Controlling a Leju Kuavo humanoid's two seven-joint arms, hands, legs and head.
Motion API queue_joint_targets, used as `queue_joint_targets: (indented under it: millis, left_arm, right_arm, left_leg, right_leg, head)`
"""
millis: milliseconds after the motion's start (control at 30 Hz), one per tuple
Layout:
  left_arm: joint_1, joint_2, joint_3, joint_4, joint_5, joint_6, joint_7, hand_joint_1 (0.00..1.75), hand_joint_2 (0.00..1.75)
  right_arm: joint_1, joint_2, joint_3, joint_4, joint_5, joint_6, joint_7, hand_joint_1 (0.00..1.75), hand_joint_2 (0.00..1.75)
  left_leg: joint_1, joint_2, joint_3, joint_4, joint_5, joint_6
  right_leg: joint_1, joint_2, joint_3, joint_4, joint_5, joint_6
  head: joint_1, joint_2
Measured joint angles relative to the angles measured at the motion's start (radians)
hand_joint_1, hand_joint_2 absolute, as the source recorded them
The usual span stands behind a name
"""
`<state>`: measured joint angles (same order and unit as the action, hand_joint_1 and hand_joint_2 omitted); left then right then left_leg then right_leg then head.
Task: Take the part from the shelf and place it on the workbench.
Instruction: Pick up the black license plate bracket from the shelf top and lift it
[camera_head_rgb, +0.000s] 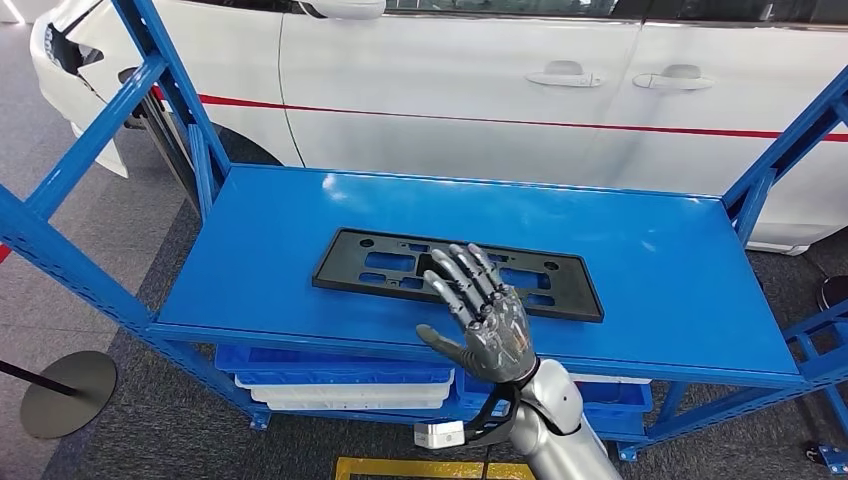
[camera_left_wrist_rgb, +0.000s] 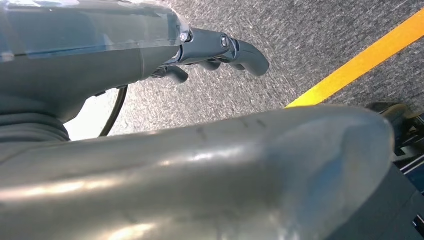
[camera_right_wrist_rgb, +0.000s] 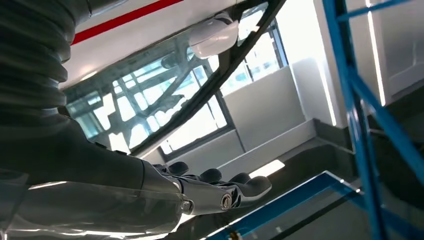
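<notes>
Shelf: part beneath right hand

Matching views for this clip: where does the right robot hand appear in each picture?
Head view: right robot hand at lower centre, open, fingers spread over the black part on the blue shelf.
Left wrist view: not in it.
Right wrist view: it enters from the left edge, fingers extended.
Shared landmark: the white car with its red stripe.

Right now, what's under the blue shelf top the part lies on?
Under the shelf top, blue and white trays sit stacked on a lower level. The top and the right robot hand cover most of that level, so what the trays hold cannot be seen.
</notes>
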<state>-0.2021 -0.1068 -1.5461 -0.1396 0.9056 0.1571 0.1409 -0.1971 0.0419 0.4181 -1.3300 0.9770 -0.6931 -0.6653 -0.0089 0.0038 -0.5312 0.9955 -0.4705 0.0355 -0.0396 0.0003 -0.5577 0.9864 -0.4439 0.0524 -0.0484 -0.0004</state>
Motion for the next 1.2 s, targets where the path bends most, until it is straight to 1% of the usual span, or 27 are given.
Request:
queue_joint_targets:
  millis: [100, 167, 433, 733, 1033, 1100, 1200]
  left_arm:
    - [-0.002, 0.0, 0.0, 0.0, -0.008, -0.002, 0.0, 0.0, 0.0]
    - [-0.003, 0.0, 0.0, 0.0, -0.012, -0.003, 0.0, 0.0, 0.0]
    - [-0.006, -0.001, 0.0, 0.0, -0.015, -0.005, 0.0, 0.0, 0.0]
    - [-0.008, -0.003, 0.0, 0.0, -0.019, -0.007, 0.003, 0.0, 0.0]
    - [-0.009, -0.003, 0.0, 0.0, -0.019, -0.007, 0.003, 0.0, 0.0]
    - [-0.009, -0.003, 0.0, 0.0, -0.017, -0.007, 0.003, 0.0, 0.0]
    - [-0.009, -0.003, 0.0, 0.0, -0.008, -0.004, 0.003, 0.0, 0.0]
  right_arm:
    - [0.0, 0.002, 0.006, 0.019, 0.068, 0.0, 0.0, 0.0, 1.75]
    - [0.0, 0.002, 0.011, 0.031, 0.09, 0.0, 0.0, 0.0, 1.75]
    - [-0.002, 0.003, 0.033, 0.077, 0.108, 0.0, 0.0, 0.0, 1.75]
    - [-0.039, 0.028, 0.044, 0.205, 0.174, -0.001, 0.006, 0.0, 1.75]
    - [-0.052, 0.038, 0.044, 0.25, 0.183, -0.001, 0.008, 0.0, 1.75]
    - [-0.057, 0.04, 0.044, 0.257, 0.213, -0.001, 0.024, 0.0, 1.75]
    - [-0.067, 0.047, 0.036, 0.27, 0.274, -0.001, 0.078, 0.0, 1.75]
  left_leg:
    - [0.0, 0.0, 0.0, 0.0, 0.0, 0.0]
    - [0.0, 0.0, 0.0, 0.0, 0.0, 0.0]
    - [0.0, 0.0, 0.0, 0.0, 0.0, 0.0]
    - [0.0, 0.0, 0.0, 0.0, 0.0, 0.0]
    - [0.0, 0.0, 0.0, 0.0, 0.0, 0.0]
    - [0.0, 0.0, 0.0, 0.0, 0.0, 0.0]
    - [0.0, 0.0, 0.0, 0.0, 0.0, 0.0]
  right_leg:
    - [0.0, 0.0, 0.0, 0.0, 0.0, 0.0]
    - [0.0, 0.0, 0.0, 0.0, 0.0, 0.0]
    - [0.0, 0.0, 0.0, 0.0, 0.0, 0.0]
    - [0.0, 0.0, 0.0, 0.0, 0.0, 0.0]
    - [0.0, 0.0, 0.0, 0.0, 0.0, 0.0]
    - [0.0, 0.0, 0.0, 0.0, 0.0, 0.0]
    - [0.0, 0.0, 0.0, 0.0, 0.0, 0.0]
  head:
    - [0.0, 0.0]
    - [0.0, 0.0]
    - [0.0, 0.0]
    - [0.0, 0.0]
    - [0.0, 0.0]
    - [0.0, 0.0]
    - [0.0, 0.0]
